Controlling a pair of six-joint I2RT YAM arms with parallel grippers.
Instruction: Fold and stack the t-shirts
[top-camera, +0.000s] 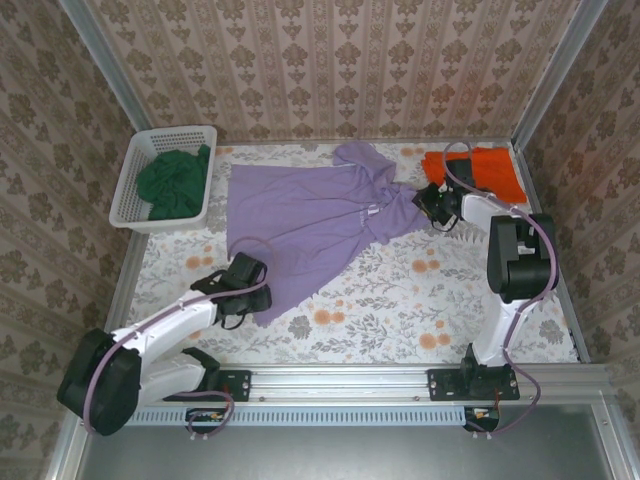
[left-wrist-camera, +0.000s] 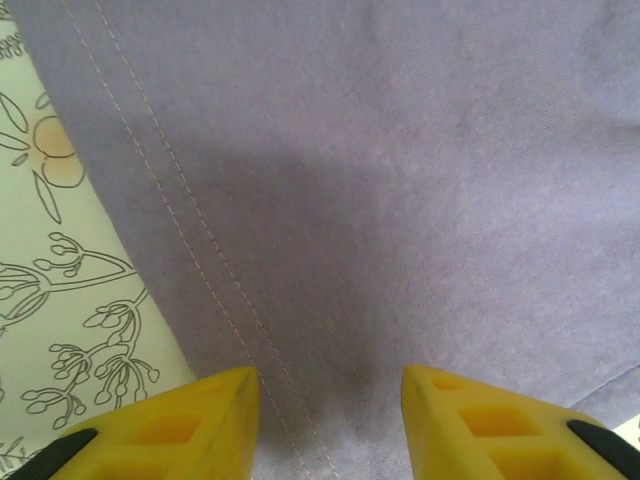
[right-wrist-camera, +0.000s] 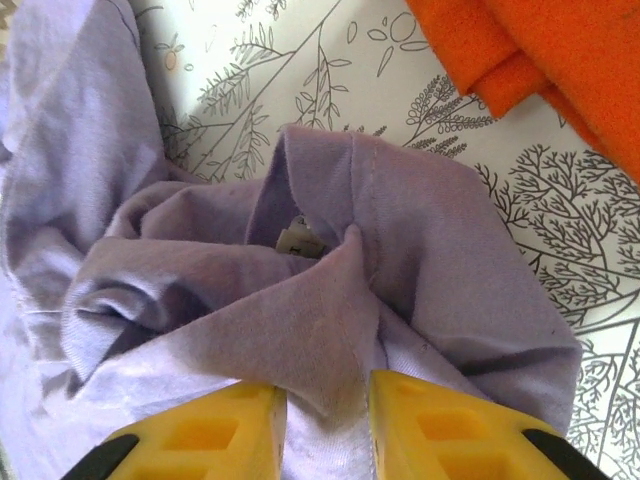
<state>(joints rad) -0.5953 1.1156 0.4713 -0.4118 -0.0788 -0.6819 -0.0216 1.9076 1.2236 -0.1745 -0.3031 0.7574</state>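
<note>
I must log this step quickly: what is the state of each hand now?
Left hand: open, over the hem of the purple t-shirt.
Right hand: closing on a fold of the purple t-shirt.

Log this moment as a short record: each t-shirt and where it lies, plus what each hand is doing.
lilac t-shirt: spread on the table, bunched at its right end
orange t-shirt: appears folded, far right corner of the table
green t-shirt: crumpled in the white basket, far left
left hand: fingers apart over the lilac t-shirt's stitched hem
right hand: closing on a bunched fold of the lilac t-shirt, near the orange t-shirt
</note>
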